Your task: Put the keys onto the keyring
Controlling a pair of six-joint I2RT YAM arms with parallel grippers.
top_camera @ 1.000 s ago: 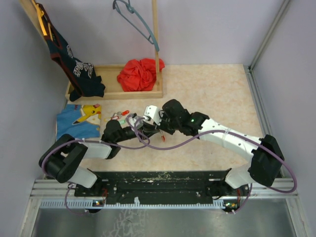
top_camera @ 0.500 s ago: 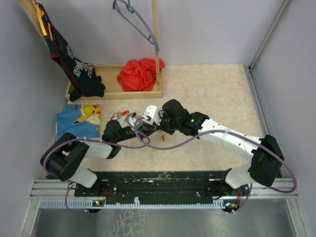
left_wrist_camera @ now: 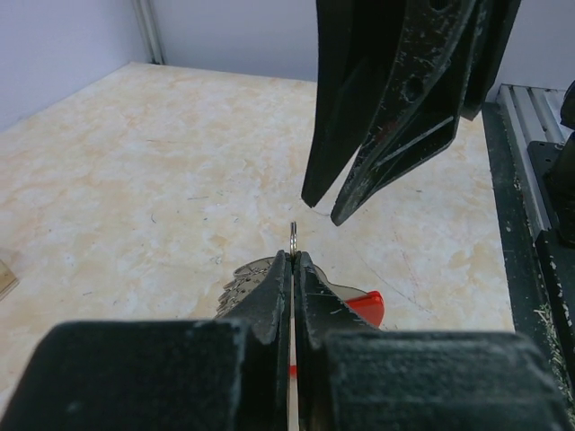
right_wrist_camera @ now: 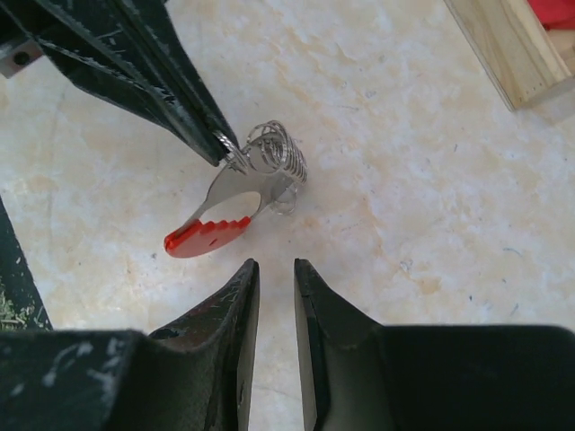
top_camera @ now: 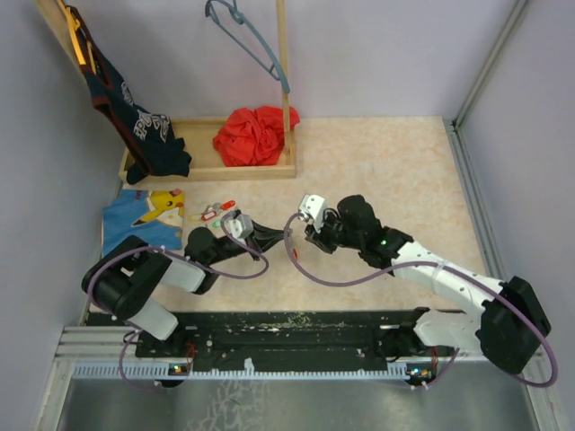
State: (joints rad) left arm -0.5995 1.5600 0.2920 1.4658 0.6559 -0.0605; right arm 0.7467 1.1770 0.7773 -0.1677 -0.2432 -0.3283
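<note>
The keyring (right_wrist_camera: 235,190) is a flat metal loop with a red tip and a tuft of wire rings, and it is held above the tabletop. My left gripper (left_wrist_camera: 294,256) is shut on a thin wire ring of it, with the red tip (left_wrist_camera: 364,305) showing behind the fingers. The right gripper (right_wrist_camera: 272,266) stands open just short of the red tip, touching nothing; in the left wrist view it hangs above (left_wrist_camera: 321,208). In the top view the two grippers meet near the table's middle, left gripper (top_camera: 271,235) and right gripper (top_camera: 299,236). The keys (top_camera: 216,212) lie loose to the left beside the blue cloth.
A blue cloth with a yellow cartoon print (top_camera: 142,221) lies at the left. Behind it a wooden tray (top_camera: 208,167) holds a red cloth (top_camera: 254,135), and a dark garment (top_camera: 135,126) hangs at its left end. A hanger (top_camera: 252,40) hangs from a wooden post. Purple cables loop round both arms.
The right gripper has opened and drawn back to the right, away from the keyring. The left gripper has closed on the keyring's wire ring.
</note>
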